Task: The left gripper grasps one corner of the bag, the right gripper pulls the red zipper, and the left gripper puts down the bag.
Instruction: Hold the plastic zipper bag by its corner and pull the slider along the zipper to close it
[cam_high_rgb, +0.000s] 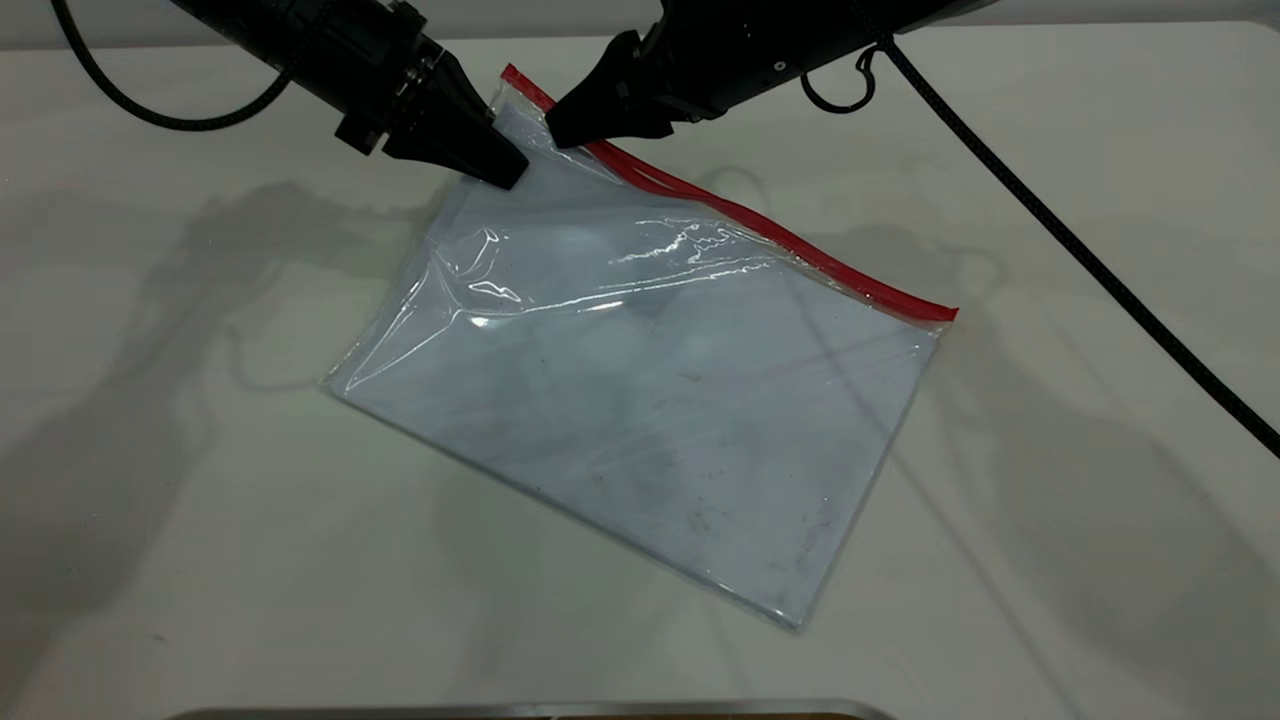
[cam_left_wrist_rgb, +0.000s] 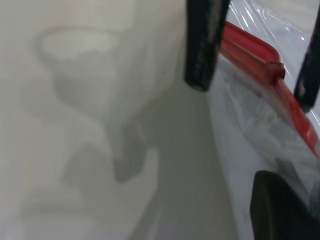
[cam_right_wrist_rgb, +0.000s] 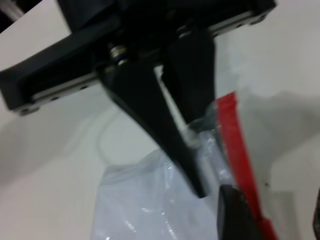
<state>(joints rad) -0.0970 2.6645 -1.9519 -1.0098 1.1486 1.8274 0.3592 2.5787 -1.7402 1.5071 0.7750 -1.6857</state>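
Note:
The clear bag (cam_high_rgb: 640, 400) lies on the white table with its far left corner raised. The red zipper (cam_high_rgb: 800, 245) runs along its far edge. My left gripper (cam_high_rgb: 505, 170) is shut on that raised corner just below the zipper; the right wrist view shows it (cam_right_wrist_rgb: 197, 150) pinching the plastic. My right gripper (cam_high_rgb: 560, 130) is open at the zipper's left end. In the left wrist view its fingers (cam_left_wrist_rgb: 202, 45) stand on either side of the strip, with the small red slider tab (cam_left_wrist_rgb: 275, 70) between them and untouched. The zipper (cam_right_wrist_rgb: 232, 150) also runs between my right gripper's own fingers (cam_right_wrist_rgb: 235, 215).
The right arm's black cable (cam_high_rgb: 1100, 270) trails across the table's right side. A grey metal edge (cam_high_rgb: 520, 710) shows at the near table edge. The white table (cam_high_rgb: 200, 450) surrounds the bag on all sides.

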